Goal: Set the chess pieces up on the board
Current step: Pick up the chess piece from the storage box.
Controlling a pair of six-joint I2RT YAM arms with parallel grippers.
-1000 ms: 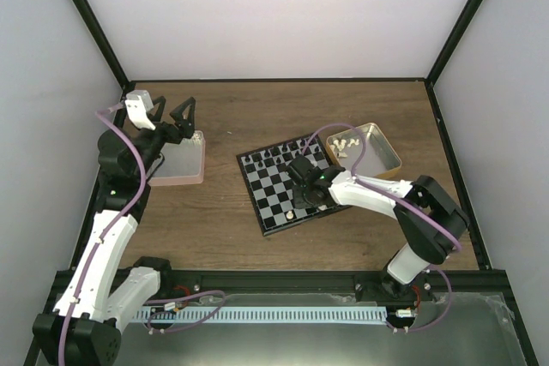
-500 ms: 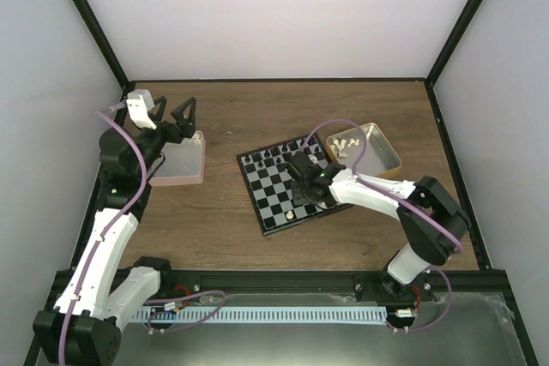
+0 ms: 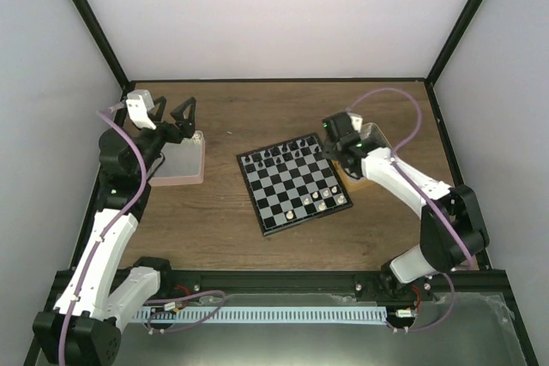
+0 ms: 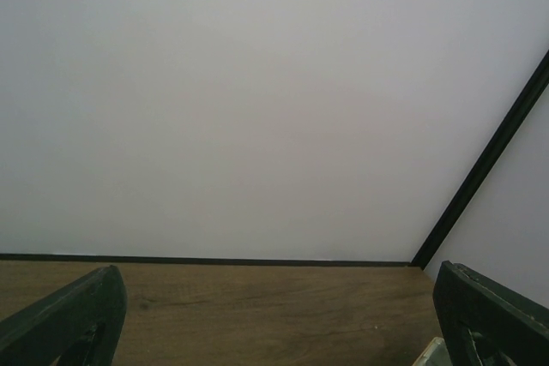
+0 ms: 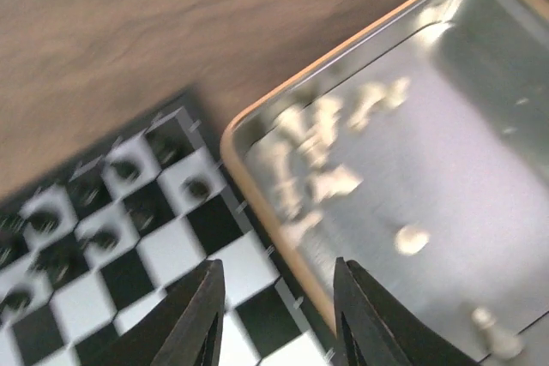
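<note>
Wooden table: left tool wide, empty; right tool part-open, empty, over tray rim.

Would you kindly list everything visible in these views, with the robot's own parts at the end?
small square chessboard: one, black and pale grey checks, table centre.
tiny black plastic chessmen: many, black, board's far rows.
tiny cream-white plastic chessmen: a few, cream, board's near rows; more, blurred, in the orange-tan tray.
orange-tan rectangular tray: one, silvery inside, right of board.
pink rectangular tray: one, pink, left of board.
wooden table: one, brown.
left gripper: black, open, above pink tray.
right gripper: black, open, empty, above orange-tan tray's edge.
</note>
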